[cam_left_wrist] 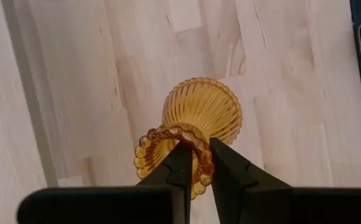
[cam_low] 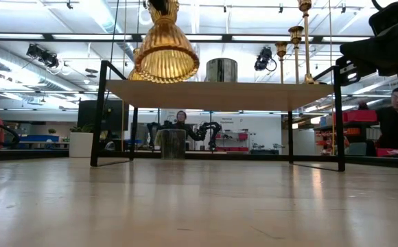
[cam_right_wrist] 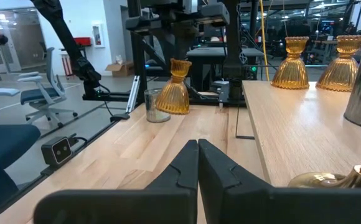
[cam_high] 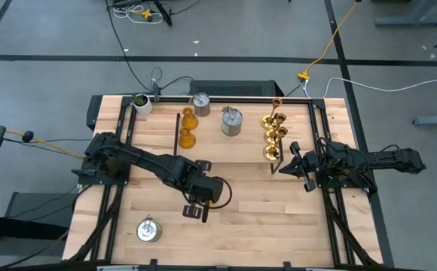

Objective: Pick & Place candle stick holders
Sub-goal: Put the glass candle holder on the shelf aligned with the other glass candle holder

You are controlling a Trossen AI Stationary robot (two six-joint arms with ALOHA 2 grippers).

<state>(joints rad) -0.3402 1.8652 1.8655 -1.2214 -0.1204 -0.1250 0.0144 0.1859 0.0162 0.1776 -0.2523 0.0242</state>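
Currently your left gripper (cam_left_wrist: 196, 163) pinches an amber holder (cam_left_wrist: 196, 121) above the tabletop (cam_high: 279, 218) at centre frame, one silver holder (cam_high: 149, 230) sits lower left, and six wait on the rack (cam_high: 211, 150); right gripper (cam_right_wrist: 198, 163) fingers pressed together.

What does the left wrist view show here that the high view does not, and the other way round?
Only the left wrist view shows the left gripper pinching the scalloped rim of an amber holder above the table. Only the high view shows the wider layout: a silver holder standing alone near the front edge, the gold holders on the rack, and the right gripper waiting beside it. Both show the light wooden table.
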